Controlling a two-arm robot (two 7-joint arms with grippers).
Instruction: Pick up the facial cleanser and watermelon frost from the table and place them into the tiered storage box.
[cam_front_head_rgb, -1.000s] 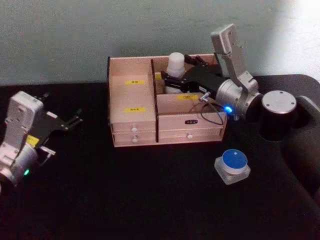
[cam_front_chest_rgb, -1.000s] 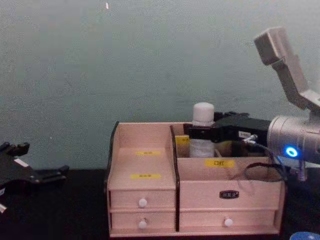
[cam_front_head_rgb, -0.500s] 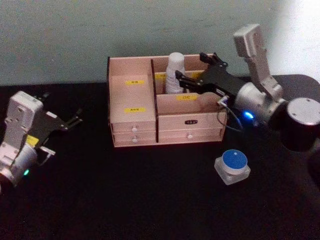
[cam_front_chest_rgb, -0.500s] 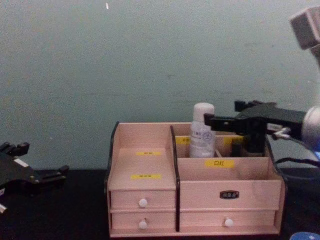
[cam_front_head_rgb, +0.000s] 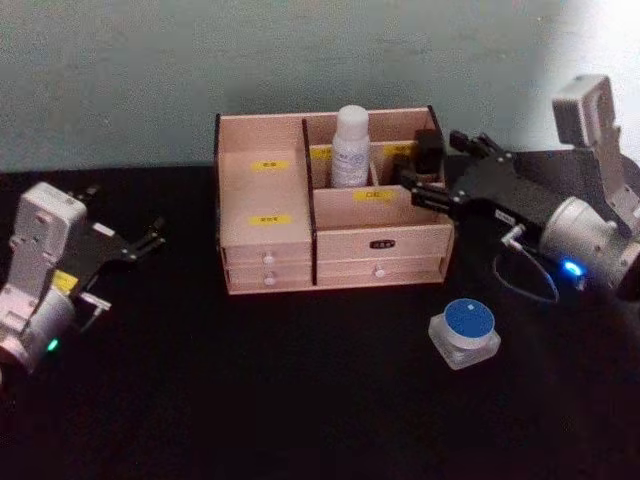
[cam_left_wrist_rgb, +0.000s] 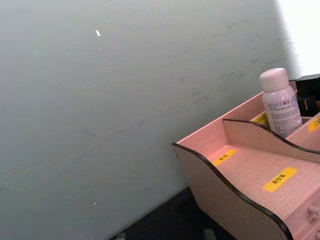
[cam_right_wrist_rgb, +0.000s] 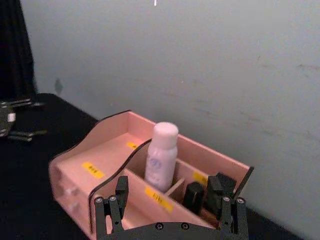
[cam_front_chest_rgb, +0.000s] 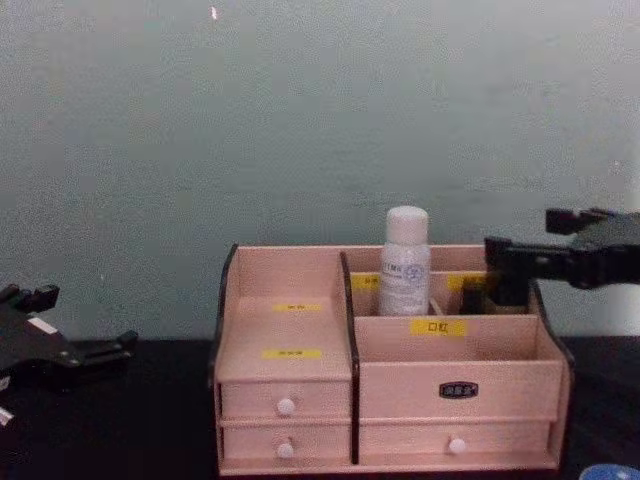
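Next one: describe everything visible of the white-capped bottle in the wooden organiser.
The bottle is a slim pale cylinder with a rounded white cap and dark print, plastic by its look. It stands upright in a rear compartment of the tiered storage box, just right of the dark divider, cap above the rim. Nothing grips it; the open right gripper hangs apart near the box's right end.

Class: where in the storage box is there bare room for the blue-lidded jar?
Free: two left steps of the tiered storage box; its front-right trough. Crowded: back row, with white bottle, dark items, open right gripper alongside. Left gripper parked far left.
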